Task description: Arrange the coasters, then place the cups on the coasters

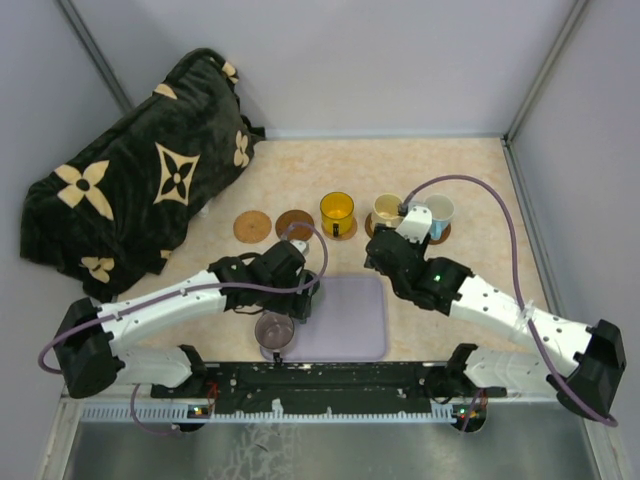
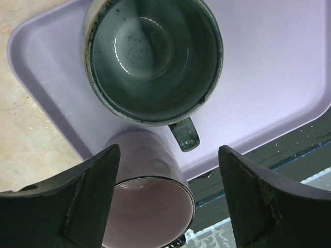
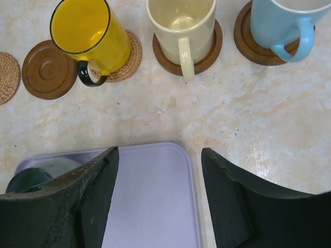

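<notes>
At the near left corner of the lavender tray [image 2: 269,67] stands the translucent purple-grey cup [image 2: 150,206], upright. We judge it light, rigid, smooth-walled and breakable, so a gentle pinch across the rim wall, clear of the handle, looks safest. The left gripper [image 2: 169,160] hangs just above the dark grey-green cup, jaws spread wide, gripping nothing. We cannot tell whether a finger brushes the cup. Just farther in on the tray sits the dark grey-green cup [image 2: 152,57]. The right gripper [image 3: 159,155] hovers just beyond the tray's far right corner, jaws parted and empty. Beyond the tray's far edge, the yellow cup [image 3: 90,33], cream cup [image 3: 182,23] and blue cup [image 3: 282,23] each sit on one of the coasters [image 3: 207,51]. Left of them lie a bare dark coaster [image 3: 49,70] and a bare woven coaster [image 3: 8,77].
</notes>
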### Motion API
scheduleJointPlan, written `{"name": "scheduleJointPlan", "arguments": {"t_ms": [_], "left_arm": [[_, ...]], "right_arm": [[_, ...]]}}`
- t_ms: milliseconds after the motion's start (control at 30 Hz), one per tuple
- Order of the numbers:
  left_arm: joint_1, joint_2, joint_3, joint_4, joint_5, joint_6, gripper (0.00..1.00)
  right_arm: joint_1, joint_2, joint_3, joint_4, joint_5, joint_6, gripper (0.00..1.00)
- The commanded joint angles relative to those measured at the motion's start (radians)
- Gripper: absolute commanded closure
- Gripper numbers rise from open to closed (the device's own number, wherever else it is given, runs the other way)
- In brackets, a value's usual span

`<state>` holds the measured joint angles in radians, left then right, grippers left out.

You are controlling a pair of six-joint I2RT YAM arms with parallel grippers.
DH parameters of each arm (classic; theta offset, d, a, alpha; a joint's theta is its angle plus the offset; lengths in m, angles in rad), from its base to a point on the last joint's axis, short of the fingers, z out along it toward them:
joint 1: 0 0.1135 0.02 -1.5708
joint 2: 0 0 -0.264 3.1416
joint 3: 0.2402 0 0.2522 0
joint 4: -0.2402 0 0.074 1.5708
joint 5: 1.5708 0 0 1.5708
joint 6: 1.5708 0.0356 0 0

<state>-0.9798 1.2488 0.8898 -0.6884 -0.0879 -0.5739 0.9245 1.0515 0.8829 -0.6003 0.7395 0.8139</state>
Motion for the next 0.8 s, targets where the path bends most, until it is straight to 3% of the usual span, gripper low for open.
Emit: {"name": "scheduleJointPlan", "arguments": {"t_ms": [0, 367, 767], "left_arm": [[-0.02, 0.034, 0.022, 0.036, -0.029, -0.041, 0.19], [-0.034, 0.106, 0.006, 0.082, -0.083, -0.072, 0.29], [-0.036, 0.135, -0.041, 0.085, -0.121, -0.092, 0.54]], "right_arm": [[-0.002, -0.05, -0.02, 0.04, 0.006, 0.017, 0.35], [-0.001, -0.085, -0.043, 0.052, -0.002, 0.009, 0.35], [-0.001, -0.087, -0.048, 0.071, -0.02, 0.008, 0.35]]}}
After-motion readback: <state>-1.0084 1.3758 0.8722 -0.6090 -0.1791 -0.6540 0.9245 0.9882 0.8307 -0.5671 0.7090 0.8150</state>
